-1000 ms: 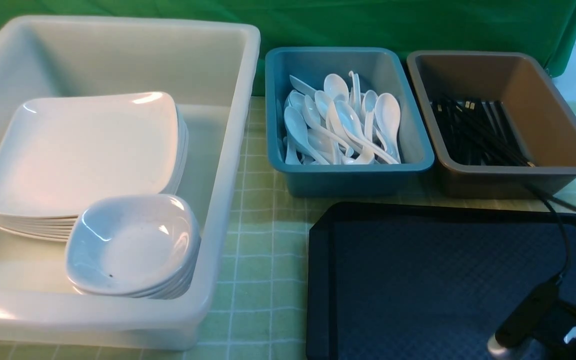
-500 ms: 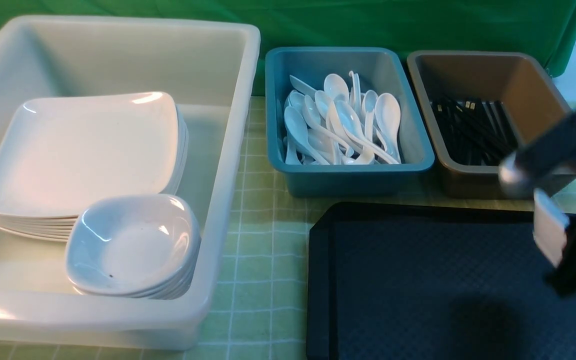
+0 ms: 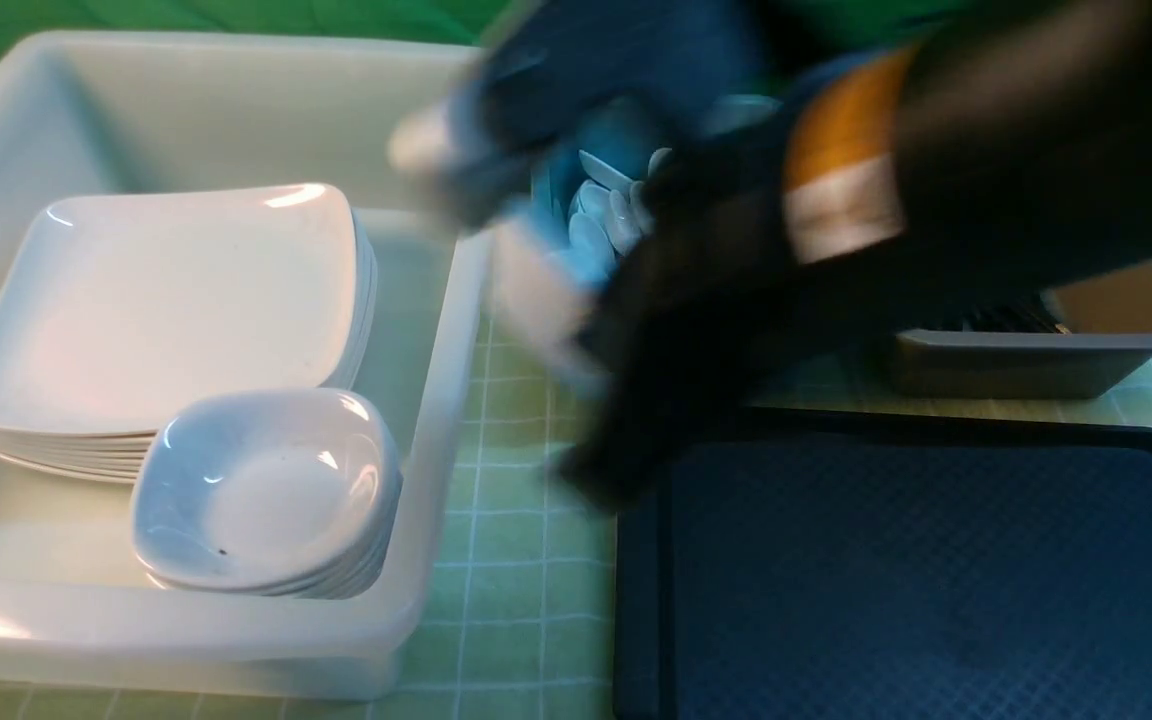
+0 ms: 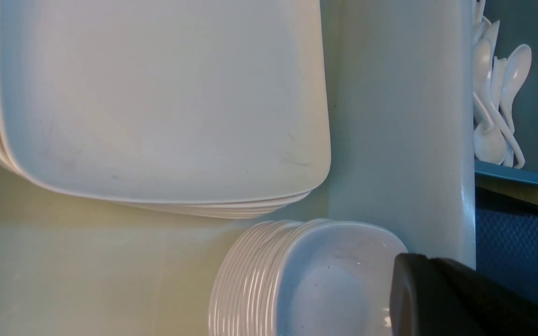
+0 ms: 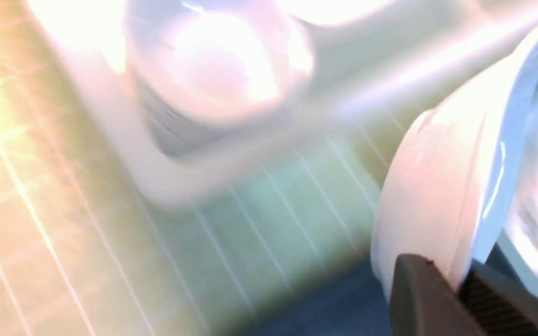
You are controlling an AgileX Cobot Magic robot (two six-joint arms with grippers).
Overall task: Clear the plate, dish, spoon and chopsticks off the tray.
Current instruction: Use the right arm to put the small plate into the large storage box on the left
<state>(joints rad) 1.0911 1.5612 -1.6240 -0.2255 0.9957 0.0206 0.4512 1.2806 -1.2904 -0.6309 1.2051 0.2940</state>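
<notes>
L gripper (image 4: 437, 298) over white tub (image 3: 236, 640), jaws together, nothing held. Plate stack (image 3: 166, 310) and dish stack (image 3: 266, 490) inside tub. R gripper (image 5: 456, 298), blurred, clamped on dish (image 5: 456, 186) rim, near tub edge. Tray (image 3: 936, 580) front-right, bare.

left arm: at frame edge, fingers (image 4: 437, 289) closed | right arm: raised, blurred, fingers (image 5: 418, 298) clamped

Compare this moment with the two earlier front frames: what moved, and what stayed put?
The right arm swung from the tray's near right corner up and leftward toward the white bin; right gripper is now clamped on a dish's rim. The plates, stacked dishes and brown bin haven't shifted; the left gripper stays shut.
</notes>
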